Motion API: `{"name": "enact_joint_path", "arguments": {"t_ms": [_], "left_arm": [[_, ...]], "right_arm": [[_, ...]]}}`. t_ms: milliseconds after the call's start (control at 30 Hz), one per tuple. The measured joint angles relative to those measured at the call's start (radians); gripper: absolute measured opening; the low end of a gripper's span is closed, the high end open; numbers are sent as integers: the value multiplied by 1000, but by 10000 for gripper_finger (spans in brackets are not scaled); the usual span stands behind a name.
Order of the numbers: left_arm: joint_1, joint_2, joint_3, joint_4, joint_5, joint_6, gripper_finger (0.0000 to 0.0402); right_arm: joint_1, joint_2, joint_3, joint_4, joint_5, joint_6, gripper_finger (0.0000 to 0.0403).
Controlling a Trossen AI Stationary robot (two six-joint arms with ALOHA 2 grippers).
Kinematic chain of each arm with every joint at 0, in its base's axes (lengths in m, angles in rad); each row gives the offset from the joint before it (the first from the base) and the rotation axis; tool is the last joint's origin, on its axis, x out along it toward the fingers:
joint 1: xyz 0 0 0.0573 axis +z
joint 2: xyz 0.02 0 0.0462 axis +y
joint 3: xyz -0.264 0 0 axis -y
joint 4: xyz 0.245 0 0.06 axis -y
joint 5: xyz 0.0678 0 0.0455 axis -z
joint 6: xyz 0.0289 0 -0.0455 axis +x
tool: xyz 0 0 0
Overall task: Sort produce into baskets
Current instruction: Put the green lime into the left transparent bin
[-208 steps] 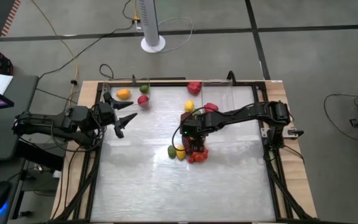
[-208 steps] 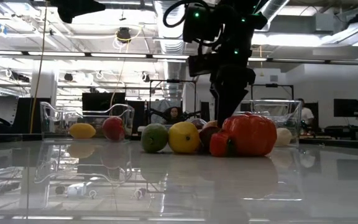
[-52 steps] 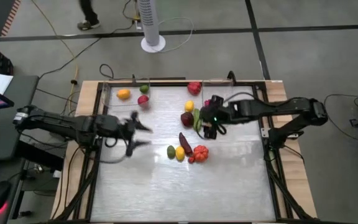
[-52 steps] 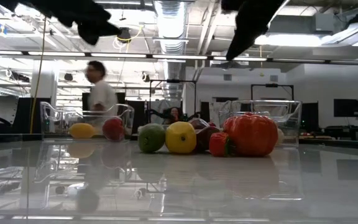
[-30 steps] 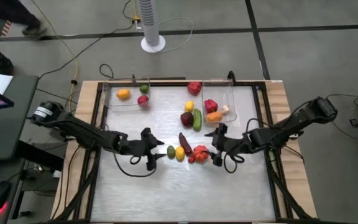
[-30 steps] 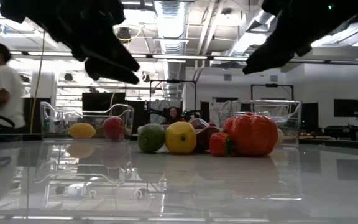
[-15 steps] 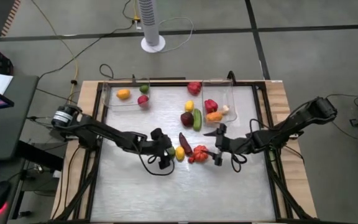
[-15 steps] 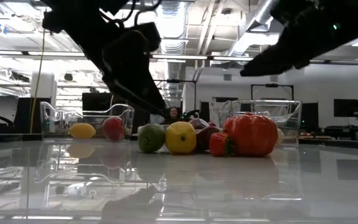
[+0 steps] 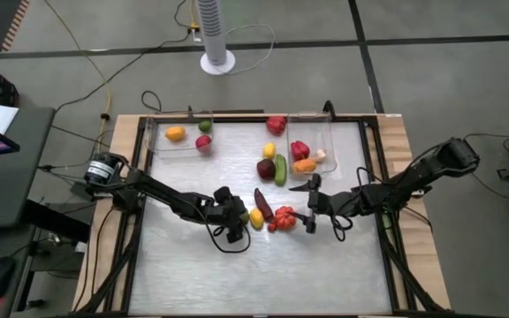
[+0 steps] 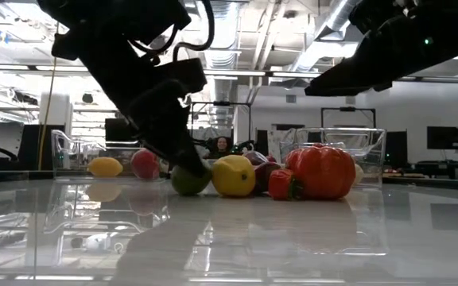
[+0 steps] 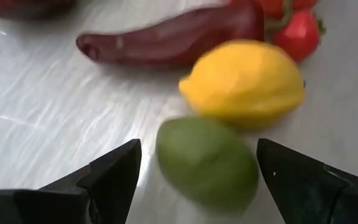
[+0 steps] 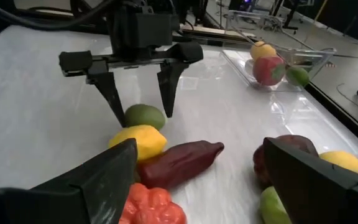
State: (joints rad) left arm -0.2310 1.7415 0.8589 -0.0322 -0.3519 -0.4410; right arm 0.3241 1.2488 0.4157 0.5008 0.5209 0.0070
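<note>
Lime sits on the table beside the lemon, left end effector spread astride it for a clean pick; right end effector waits apart nearby.

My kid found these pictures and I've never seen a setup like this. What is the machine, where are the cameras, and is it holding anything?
Two robot arms work at a table. One camera looks down from above, one sits at tabletop height, and one rides on each wrist. The left gripper has its fingers open on either side of a green lime, not yet closed on it. Beside it lie a yellow lemon, a dark eggplant and a red pepper. The right gripper hovers open and empty nearby. Two clear baskets at the far edge already hold some produce.
</note>
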Motion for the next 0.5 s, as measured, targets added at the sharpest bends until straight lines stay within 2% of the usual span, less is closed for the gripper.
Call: {"name": "enact_joint_path", "arguments": {"t_ms": [167, 300, 500], "left_arm": [[0, 5, 0, 6, -5, -12, 307], [-1, 13, 0, 32, -3, -6, 304], [-1, 12, 0, 54, -5, 17, 261]], "right_arm": [[-21, 0, -10, 52, 0, -56, 372], [-38, 0, -11, 43, 0, -42, 372], [-37, 0, -11, 35, 0, -34, 372]]}}
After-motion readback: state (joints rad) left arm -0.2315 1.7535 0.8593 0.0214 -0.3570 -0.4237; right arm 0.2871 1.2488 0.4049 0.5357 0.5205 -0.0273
